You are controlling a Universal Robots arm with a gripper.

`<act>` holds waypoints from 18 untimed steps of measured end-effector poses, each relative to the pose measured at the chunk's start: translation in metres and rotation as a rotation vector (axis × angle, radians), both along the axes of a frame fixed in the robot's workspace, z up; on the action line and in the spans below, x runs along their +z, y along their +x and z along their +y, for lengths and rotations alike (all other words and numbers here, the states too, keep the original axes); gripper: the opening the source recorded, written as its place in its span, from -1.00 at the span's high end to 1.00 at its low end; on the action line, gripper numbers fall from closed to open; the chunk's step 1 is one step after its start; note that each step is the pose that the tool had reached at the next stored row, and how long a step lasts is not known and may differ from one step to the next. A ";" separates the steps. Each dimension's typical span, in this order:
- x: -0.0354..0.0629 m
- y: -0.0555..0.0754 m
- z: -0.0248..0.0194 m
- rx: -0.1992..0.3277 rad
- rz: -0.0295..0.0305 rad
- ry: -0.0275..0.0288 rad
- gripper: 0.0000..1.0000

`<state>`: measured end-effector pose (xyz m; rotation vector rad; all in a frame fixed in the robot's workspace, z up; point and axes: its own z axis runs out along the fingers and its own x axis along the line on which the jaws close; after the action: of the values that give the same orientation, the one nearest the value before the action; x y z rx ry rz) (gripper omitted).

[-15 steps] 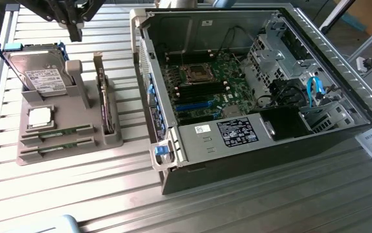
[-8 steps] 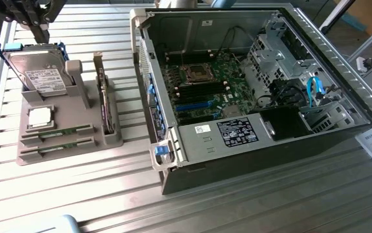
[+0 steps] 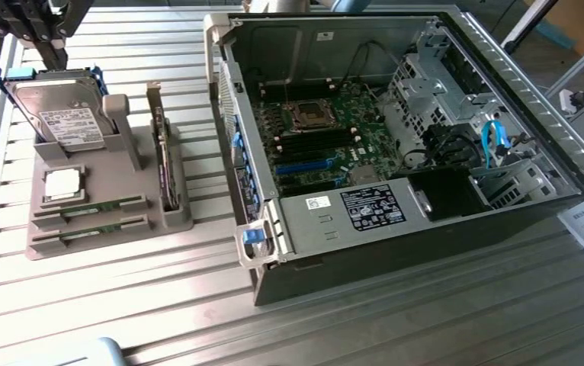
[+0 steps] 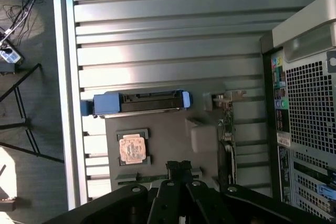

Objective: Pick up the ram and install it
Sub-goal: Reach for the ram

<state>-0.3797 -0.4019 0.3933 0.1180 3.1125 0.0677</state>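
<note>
Ram [image 3: 94, 207]: a thin green stick seated on edge in a slot at the near end of the grey holder [image 3: 119, 183], on the exterior view's left. A second stick [image 3: 87, 233] sits in the next slot, just beside it.
Holder's other load: a hard drive [image 3: 63, 114] stands at the far end. A square silver processor [image 3: 63, 185] lies flat between the drive and the sticks. An upright card [image 3: 162, 152] runs along the side nearest the case.
Gripper [image 4: 178, 169]: hangs above the holder, apart from the ram, with nothing seen in its grasp. It is clenched.
Computer case [image 3: 404, 137]: lies open on the slatted counter [image 3: 373, 328], just beside the holder. Its black memory slots [image 3: 318, 139] look unfilled.
Task standing: by how things lie, the ram is not yet lifted and nothing has been installed.
Handling: probably light and stiff, but thin and fragile. It would likely not tolerate bending, or pressure on its chips and contact edge.
Where to take hold: the top edge standing proud of the slot, pinched across the two flat faces near the middle. A hold there should let it lift straight without tilting.
</note>
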 end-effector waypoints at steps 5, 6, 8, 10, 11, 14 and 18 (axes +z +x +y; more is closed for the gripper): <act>0.0000 0.000 -0.0128 0.000 0.0000 0.0000 0.79; 0.0000 0.000 -0.0155 0.000 0.0000 0.0000 0.79; 0.0000 0.000 -0.0205 0.000 0.0000 0.0000 0.79; 0.0000 0.000 -0.0262 0.000 0.0000 0.0000 0.79; 0.0000 0.000 -0.0319 0.000 0.0000 0.0000 0.79; -0.0001 0.000 -0.0486 0.000 -0.0001 0.0001 0.79; -0.0001 0.000 -0.0650 0.000 -0.0001 0.0001 0.79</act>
<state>-0.3797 -0.4670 0.3933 0.1178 3.1124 0.0678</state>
